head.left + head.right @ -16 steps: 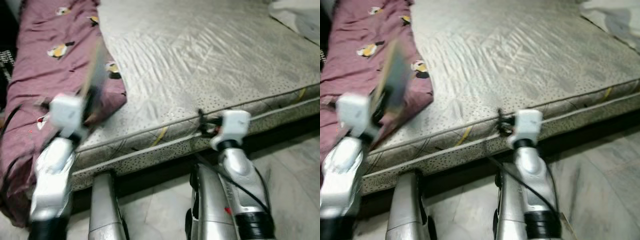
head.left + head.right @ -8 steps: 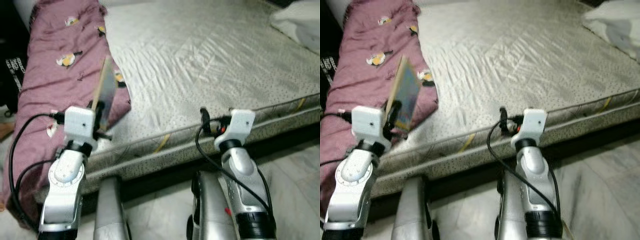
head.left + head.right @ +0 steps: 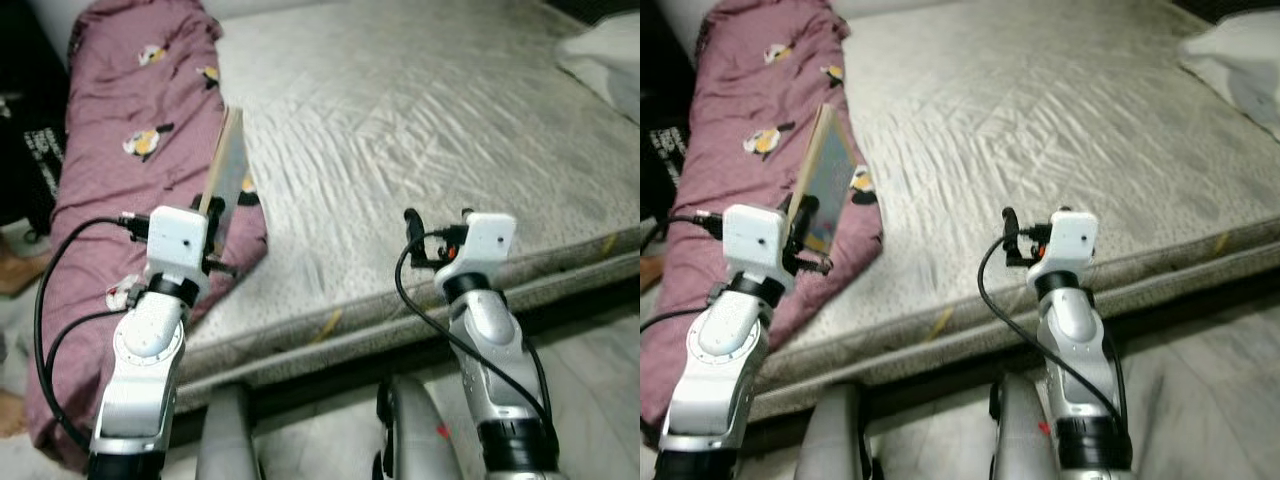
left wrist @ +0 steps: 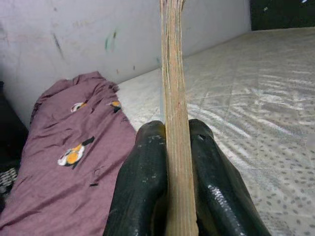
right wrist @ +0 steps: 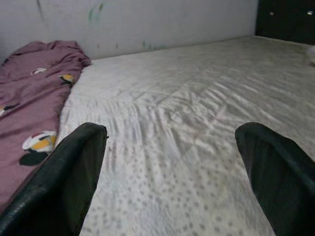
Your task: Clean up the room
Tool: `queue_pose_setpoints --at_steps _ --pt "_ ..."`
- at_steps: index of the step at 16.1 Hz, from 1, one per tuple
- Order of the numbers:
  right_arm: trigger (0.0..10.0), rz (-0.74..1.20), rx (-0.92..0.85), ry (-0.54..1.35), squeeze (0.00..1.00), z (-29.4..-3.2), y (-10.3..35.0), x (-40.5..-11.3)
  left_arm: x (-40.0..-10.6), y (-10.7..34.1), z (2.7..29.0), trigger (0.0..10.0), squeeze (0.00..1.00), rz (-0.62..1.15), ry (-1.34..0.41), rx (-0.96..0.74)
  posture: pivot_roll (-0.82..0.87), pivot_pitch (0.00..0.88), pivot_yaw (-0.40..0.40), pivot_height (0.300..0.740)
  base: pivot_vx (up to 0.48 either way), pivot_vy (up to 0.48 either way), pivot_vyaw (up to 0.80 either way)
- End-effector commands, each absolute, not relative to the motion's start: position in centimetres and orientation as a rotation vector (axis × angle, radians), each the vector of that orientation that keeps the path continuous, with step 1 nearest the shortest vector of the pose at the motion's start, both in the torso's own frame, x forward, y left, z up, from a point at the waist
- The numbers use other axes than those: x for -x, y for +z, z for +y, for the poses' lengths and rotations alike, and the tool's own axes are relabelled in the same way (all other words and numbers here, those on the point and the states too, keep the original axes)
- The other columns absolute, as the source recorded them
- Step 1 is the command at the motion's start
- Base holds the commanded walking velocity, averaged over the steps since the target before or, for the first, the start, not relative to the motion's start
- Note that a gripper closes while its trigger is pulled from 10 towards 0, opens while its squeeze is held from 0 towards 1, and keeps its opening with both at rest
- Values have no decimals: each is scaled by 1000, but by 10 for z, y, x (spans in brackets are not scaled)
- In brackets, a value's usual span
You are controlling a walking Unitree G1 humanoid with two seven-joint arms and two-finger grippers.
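My left gripper (image 4: 172, 162) is shut on a thin book (image 3: 827, 178), held upright on its edge over the near left part of the mattress (image 3: 430, 130). The book's page edges (image 4: 173, 98) run between the two black fingers (image 4: 142, 182). Beside and behind it a maroon blanket (image 3: 130, 150) with cartoon prints lies along the mattress's left side and hangs over the edge. My right gripper (image 5: 177, 162) is open above the mattress's front edge, nothing between its fingers (image 5: 69, 172).
A white pillow (image 3: 1240, 55) lies at the mattress's far right. A grey wall (image 5: 123, 19) stands behind the bed. Dark objects (image 3: 40, 150) sit on the floor left of the bed. Pale tiled floor (image 3: 590, 350) runs below the mattress edge.
The camera has risen and tilted, so the bed sits lower in view. Both arms have lifted and reached forward over the mattress; the left still grips the book.
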State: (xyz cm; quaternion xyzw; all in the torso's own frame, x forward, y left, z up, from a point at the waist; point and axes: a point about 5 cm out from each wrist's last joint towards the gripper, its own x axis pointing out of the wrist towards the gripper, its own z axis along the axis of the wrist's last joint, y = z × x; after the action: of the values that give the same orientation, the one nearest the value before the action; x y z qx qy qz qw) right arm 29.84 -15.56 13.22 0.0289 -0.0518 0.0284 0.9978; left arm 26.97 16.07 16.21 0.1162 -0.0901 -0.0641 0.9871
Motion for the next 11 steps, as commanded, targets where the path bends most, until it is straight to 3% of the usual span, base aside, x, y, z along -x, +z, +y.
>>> queue_pose_setpoints --at_steps 1,5,11 --pt "10000 -119 -61 57 0 -155 137 -300 -269 160 163 10000 0 -167 -142 -209 -9 0 52 686 0 0 0" --pt "10000 -117 -52 52 0 -156 136 -299 -268 149 164 10000 0 -130 -116 -233 -7 0 50 735 0 0 0" --pt "10000 -101 -44 54 0 -157 131 -295 -266 138 171 10000 0 -86 -64 -232 1 0 43 740 0 0 0"
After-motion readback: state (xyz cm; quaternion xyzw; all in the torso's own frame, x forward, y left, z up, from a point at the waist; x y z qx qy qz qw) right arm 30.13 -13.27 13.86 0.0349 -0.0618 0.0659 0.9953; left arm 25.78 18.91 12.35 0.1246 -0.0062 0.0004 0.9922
